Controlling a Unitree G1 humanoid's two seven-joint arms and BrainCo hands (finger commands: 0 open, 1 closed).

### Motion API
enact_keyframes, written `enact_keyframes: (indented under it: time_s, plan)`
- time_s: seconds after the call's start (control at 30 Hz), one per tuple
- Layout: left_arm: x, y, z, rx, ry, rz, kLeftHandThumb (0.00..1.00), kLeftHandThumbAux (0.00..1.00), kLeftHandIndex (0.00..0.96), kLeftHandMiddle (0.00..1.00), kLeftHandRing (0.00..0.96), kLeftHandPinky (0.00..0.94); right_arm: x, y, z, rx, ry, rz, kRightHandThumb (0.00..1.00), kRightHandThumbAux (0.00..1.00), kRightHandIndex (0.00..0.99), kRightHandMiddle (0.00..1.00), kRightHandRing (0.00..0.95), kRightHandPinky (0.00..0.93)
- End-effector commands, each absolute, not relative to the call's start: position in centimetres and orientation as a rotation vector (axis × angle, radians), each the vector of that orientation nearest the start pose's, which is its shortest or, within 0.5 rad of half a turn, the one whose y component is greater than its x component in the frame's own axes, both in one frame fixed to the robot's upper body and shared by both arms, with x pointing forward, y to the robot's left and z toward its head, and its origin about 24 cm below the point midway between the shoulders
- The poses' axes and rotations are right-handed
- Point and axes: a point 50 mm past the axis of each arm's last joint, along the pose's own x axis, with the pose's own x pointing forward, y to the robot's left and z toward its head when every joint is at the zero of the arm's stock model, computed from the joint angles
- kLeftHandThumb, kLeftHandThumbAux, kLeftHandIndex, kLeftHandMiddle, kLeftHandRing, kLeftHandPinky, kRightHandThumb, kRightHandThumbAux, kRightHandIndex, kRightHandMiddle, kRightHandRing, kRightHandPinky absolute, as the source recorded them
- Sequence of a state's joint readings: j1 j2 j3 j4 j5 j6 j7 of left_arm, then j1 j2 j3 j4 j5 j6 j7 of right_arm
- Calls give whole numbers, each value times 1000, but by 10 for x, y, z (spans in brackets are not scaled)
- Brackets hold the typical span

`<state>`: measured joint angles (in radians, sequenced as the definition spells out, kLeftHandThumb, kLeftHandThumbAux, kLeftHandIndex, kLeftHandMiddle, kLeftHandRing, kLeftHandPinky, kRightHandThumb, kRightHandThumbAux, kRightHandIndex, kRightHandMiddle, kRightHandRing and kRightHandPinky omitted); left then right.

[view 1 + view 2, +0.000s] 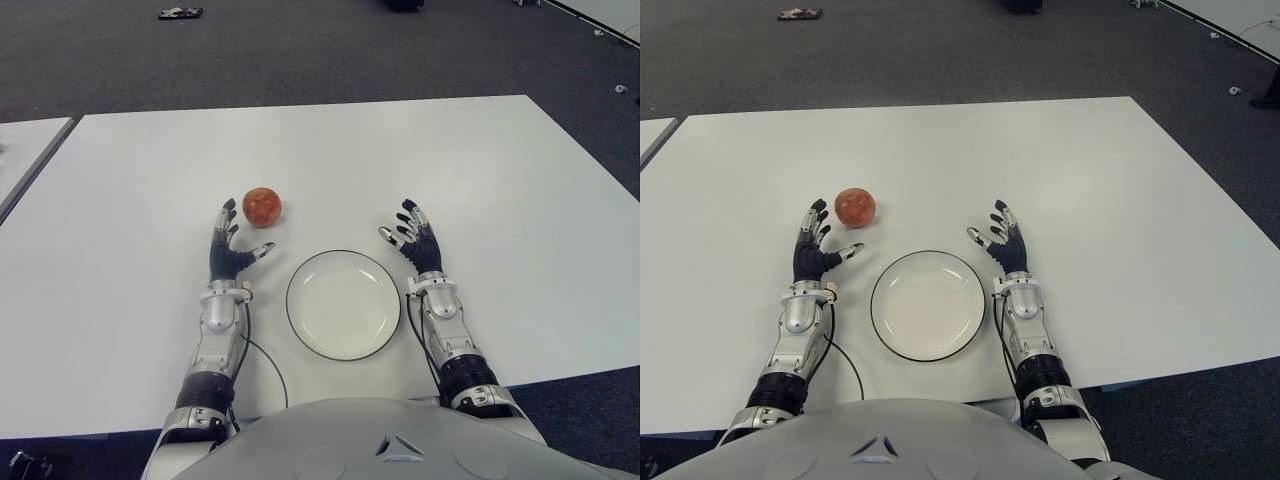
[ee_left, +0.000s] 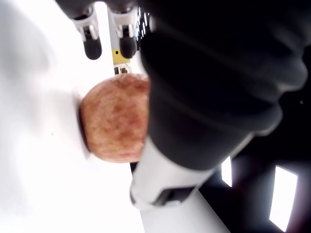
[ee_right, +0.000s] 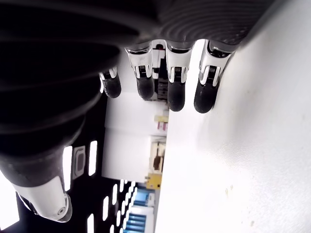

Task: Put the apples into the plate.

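A single round red-and-yellow speckled apple (image 1: 262, 206) is sitting on the white rectangular table (image 1: 500, 180), at about eleven o'clock from the round white plate with a thin dark rim (image 1: 343, 304), well apart from it. The plate is lying bare between the two forearms.

The left hand (image 1: 228, 250) is hovering at about seven o'clock from the apple, just beside it, its fingers (image 1: 228, 212) spread wide and holding nothing; the thumb is pointing toward the plate. In the left wrist view the fruit is showing just beyond the fingertips, not yet enclosed. The right hand (image 1: 415, 238) is showing at one o'clock from the plate, fingers likewise spread and empty.

The step in hand looks like the reach for the apple. To do it well, the left hand should be advancing toward one o'clock until the palm is passing over the fruit's widest part, then closing fingers and thumb on opposite sides; closing early would likely be nudging the round apple into a roll.
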<state>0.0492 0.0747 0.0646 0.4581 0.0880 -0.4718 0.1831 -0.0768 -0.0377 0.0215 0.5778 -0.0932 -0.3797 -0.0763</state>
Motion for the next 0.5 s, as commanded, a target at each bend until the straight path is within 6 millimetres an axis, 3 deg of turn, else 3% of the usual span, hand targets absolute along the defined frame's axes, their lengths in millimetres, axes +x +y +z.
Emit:
enact_keyframes:
  time_s: [0.03, 0.5]
  plan:
    - [223, 189, -25, 160, 31, 201, 0, 511, 0, 27, 21, 41, 226, -152, -60, -137, 282, 1, 195, 706, 1, 89, 121, 163]
    - [221, 194, -19, 172, 0, 210, 0, 512, 0, 29, 25, 46, 226, -152, -60, -138, 279, 5, 179, 700, 0, 84, 120, 166]
